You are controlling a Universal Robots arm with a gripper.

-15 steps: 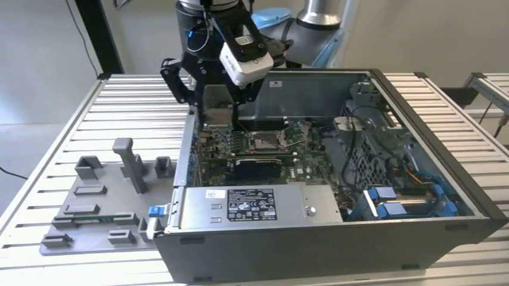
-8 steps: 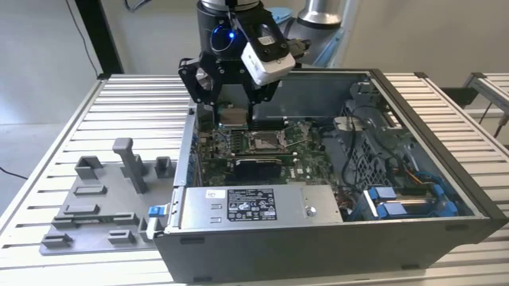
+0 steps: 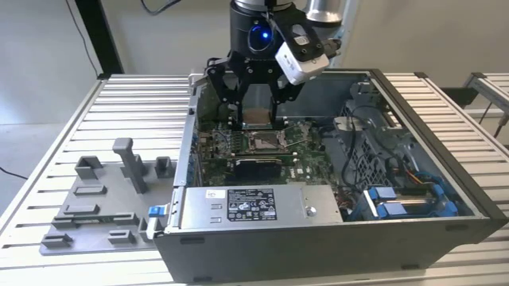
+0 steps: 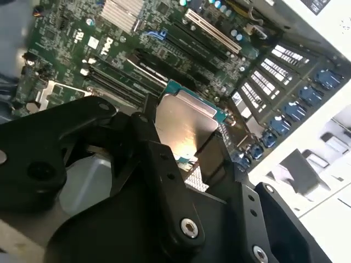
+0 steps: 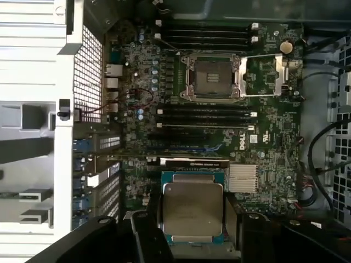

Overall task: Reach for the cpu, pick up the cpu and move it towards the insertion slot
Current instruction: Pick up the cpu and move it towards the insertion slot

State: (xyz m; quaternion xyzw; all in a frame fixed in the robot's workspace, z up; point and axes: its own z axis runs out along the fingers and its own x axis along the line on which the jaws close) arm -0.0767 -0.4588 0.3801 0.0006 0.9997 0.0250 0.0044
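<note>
A slatted metal table carried an open computer case, lying on its side so the board inside faced upward and could be reached from above. The case sat toward the table's edge on the exterior view's right; a grey plastic fixture with upright blocks and recesses stood near the table's front corner on the exterior view's left, well apart from the arm.

Inside the case, a green motherboard covered the floor, with a bundle of cables and blue drive brackets along the case's side on the exterior view's right.

The robot arm hung down over the case's rear edge, a white camera strapped at its wrist. Its black gripper was clamped on the cpu, the fingers pressing the chip's opposite edges so that its flat silvery top stayed level and exposed. In both wrist views the cpu appeared lifted clear of the board, held flat above it, probably to keep its underside parallel to the socket.

The insertion slot lay near the middle of the motherboard, its metal frame flipped open beside it and the brownish centre bare, ready to receive the chip. The cpu hovered near the slot but not yet over it, with rows of long dark memory slots between them.
</note>
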